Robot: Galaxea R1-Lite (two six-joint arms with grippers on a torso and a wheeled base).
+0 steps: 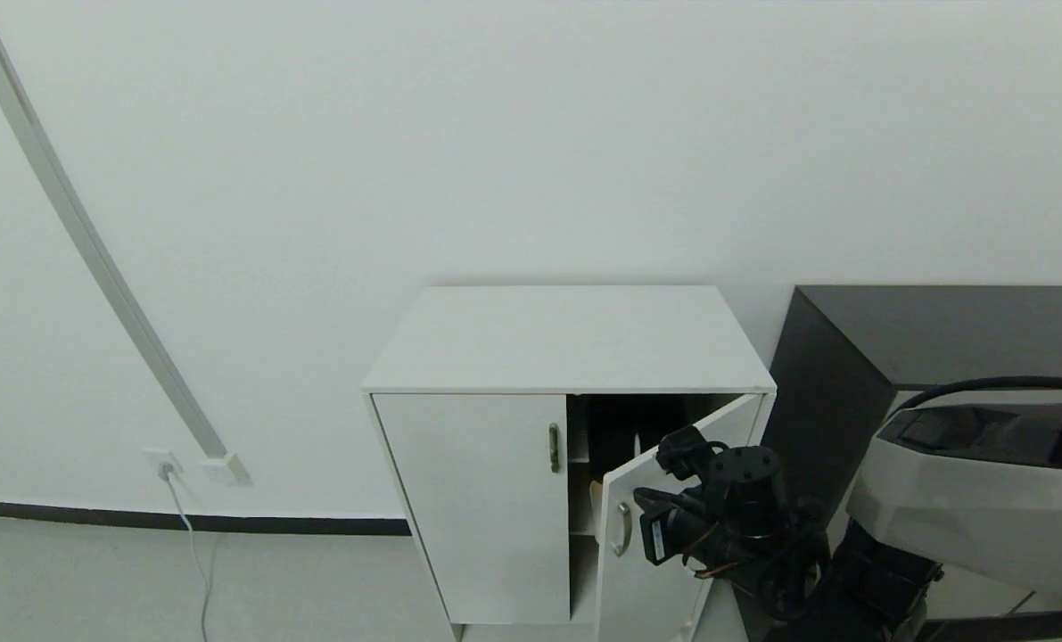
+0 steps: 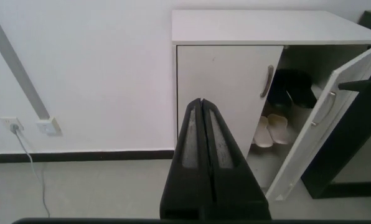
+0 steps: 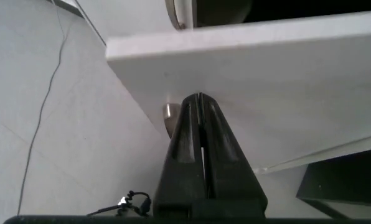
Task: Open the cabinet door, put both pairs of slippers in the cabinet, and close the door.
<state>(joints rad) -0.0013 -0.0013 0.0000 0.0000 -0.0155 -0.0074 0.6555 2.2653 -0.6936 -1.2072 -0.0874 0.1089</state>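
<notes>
The right end effector [image 3: 200, 98], fingers pressed together, sits at the outer face of the half-open right door [image 1: 651, 562], just beside its handle [image 3: 167, 112]. A black unit [image 1: 896, 330] stands close on the door's hinge side. The left end effector [image 2: 201, 102], also pressed together, hangs well back from the cabinet [image 1: 566, 339]. Ahead of it, inside, dark slippers [image 2: 294, 87] lie above pale slippers [image 2: 271, 129].

A white wall [image 1: 531, 134] meets a pale grey floor [image 1: 67, 588] along a dark skirting strip [image 1: 227, 523]. A grey conduit [image 1: 85, 232] slants down to a wall box [image 1: 228, 469] beside a socket [image 1: 163, 462] trailing 1 white cable [image 1: 193, 553]. A black table [image 1: 941, 330] stands at the right.
</notes>
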